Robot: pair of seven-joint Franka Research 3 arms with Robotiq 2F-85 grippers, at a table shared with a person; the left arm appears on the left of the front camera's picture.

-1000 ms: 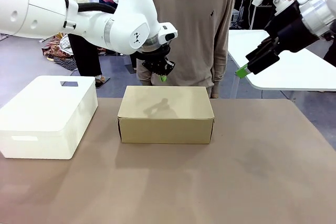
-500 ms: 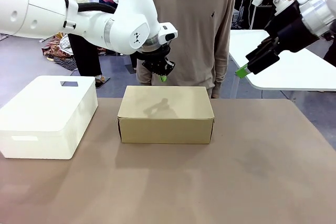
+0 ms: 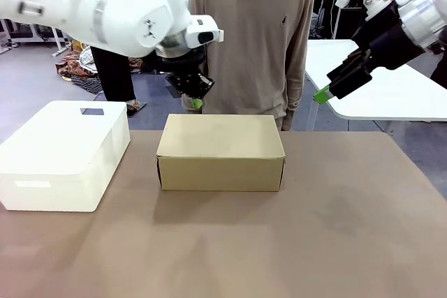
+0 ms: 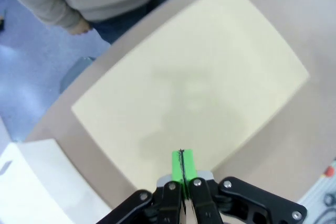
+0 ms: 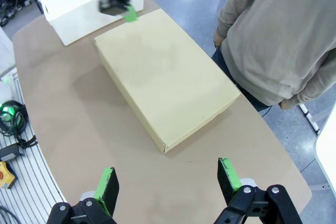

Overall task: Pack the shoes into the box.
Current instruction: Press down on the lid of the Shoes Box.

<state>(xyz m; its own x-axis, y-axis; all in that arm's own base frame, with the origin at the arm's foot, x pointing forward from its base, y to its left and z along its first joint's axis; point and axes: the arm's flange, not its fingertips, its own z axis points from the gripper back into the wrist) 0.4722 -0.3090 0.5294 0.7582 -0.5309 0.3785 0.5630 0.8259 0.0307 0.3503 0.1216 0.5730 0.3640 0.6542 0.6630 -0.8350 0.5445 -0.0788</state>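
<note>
The brown table (image 3: pixel 293 242) is bare along its near edge in the front view. Farther in, toward the far side, the box (image 3: pixel 221 146) sits near the middle of the table with its flap lid shut flat; the shoes cannot be seen. To the robot's left of it, apart from it, stands a white plastic box (image 3: pixel 61 151), open at the top. Above the far left corner of the box hangs the left gripper (image 3: pixel 196 102), its green pads pressed together with nothing between them; the left wrist view shows the same gripper (image 4: pixel 182 167) with its fingers meeting over the lid. The right gripper (image 3: pixel 334 86) is held high off to the right, past the table's edge, and in its own view the right gripper (image 5: pixel 170 182) has its fingers spread wide and empty. Behind the box, at the far edge, a person (image 3: pixel 254 33) in a grey-brown sweater stands with arms down.
</note>
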